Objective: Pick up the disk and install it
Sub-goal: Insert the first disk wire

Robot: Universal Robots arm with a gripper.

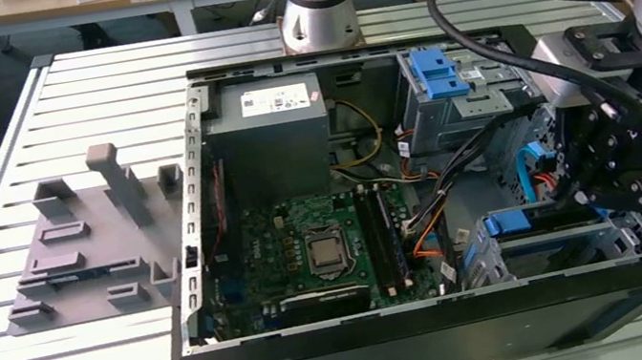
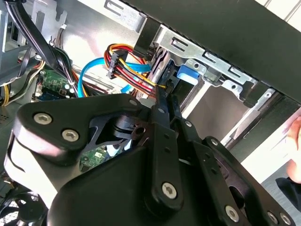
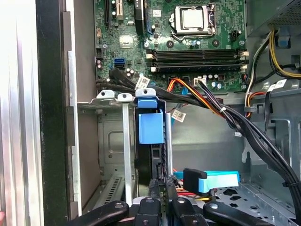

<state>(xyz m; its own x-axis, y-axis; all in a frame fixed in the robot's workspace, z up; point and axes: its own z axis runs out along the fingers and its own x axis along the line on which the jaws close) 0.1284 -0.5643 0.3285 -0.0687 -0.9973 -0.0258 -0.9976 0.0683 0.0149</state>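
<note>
1. the gripper (image 1: 613, 192) is hanging inside the open computer case (image 1: 450, 338), at the right of the exterior view, just over the lower drive cage (image 1: 589, 244).
2. the disk (image 3: 146, 165) is sitting edge-on in that cage at lower centre of the first wrist view, with its blue carrier tab (image 3: 150, 126) pointing toward the motherboard (image 3: 188, 42).
3. the fingers are looking closed, tips drawn together right at the disk's near end in the first wrist view (image 3: 162, 188). whether they are pinching its edge or only pressing on it, cannot tell.
4. step in hand, as a judgement: pick-up is looking done and the install is under way, with the disk already well into the slot. full seating is not confirmable.
5. orange and black cables (image 3: 211, 106) are running across above the cage, and a blue connector (image 3: 207, 181) is lying just beside the gripper.
6. any further seating is calling for a straight push along the cage rails, keeping clear of those cables.
</note>
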